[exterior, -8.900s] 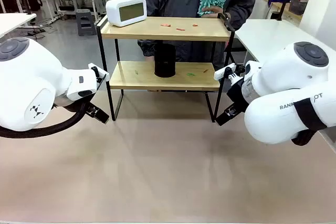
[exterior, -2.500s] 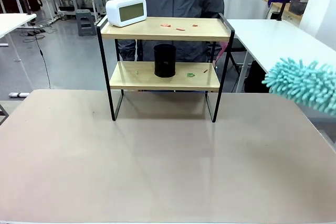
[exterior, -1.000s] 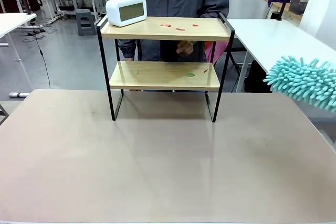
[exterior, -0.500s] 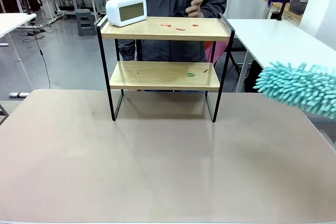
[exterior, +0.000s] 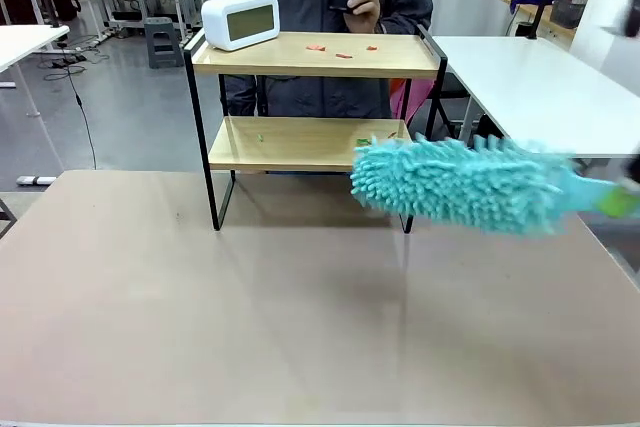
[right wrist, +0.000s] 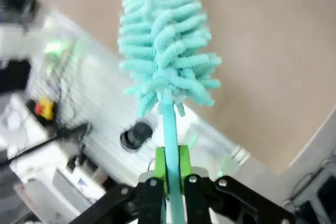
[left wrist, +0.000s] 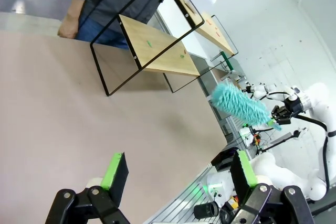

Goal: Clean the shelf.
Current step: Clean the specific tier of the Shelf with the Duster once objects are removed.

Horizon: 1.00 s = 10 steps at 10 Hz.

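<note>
The two-tier shelf (exterior: 300, 142) of light wood and black metal is set on the beige table (exterior: 300, 327) — probably light, easily shoved, best steadied at its frame. Before its lower right corner a fluffy turquoise duster (exterior: 455, 185) is pinched by the right gripper (right wrist: 172, 163); the left gripper (left wrist: 178, 169) is spread.

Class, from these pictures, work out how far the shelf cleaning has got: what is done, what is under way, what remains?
Done: the right gripper has its jaws shut on the duster handle. Under way: the duster's head hangs before the shelf's lower board, apart from it. Left: red scraps on the top board, green scraps on the lower one.
</note>
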Available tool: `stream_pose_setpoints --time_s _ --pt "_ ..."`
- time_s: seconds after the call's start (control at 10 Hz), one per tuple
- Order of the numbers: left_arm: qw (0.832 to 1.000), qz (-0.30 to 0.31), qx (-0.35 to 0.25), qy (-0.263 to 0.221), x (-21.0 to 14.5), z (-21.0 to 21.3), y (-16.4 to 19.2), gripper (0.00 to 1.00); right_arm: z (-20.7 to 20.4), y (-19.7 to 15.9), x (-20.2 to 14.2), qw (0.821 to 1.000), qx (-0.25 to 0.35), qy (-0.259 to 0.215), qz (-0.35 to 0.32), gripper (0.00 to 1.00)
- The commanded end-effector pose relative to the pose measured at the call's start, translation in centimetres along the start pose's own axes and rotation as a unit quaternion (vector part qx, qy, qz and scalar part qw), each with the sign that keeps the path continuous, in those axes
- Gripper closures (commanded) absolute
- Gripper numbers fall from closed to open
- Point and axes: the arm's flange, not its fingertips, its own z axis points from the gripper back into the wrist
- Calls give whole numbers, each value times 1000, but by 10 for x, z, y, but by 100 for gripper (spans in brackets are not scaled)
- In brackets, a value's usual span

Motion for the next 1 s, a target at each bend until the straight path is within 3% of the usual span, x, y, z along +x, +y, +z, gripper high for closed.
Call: stream_pose_setpoints --time_s 0.0,0.1,0.3,0.4,0.5,0.7,0.9 --pt "1000 -10 -7 -7 2 0 -2 0 -11 -5 3 1000 8 -25 -11 88" --pt "1000 -10 -7 -7 2 0 -2 0 0 0 0 1000 0 0 0 88" --pt "1000 -10 -7 -7 2 0 -2 0 0 0 0 1000 0 0 0 88" --pt "1000 -10 -7 -7 2 0 -2 0 -8 2 7 1000 -7 -9 5 88" --pt "1000 -10 -7 -7 2 0 -2 0 -18 9 32 999 -37 -26 -6 88" --pt "1000 -10 -7 -7 2 0 -2 0 -48 6 74 998 -37 -45 -29 88" --pt "1000 -10 -7 -7 2 0 -2 0 -65 -1 94 990 -63 -103 -76 88"
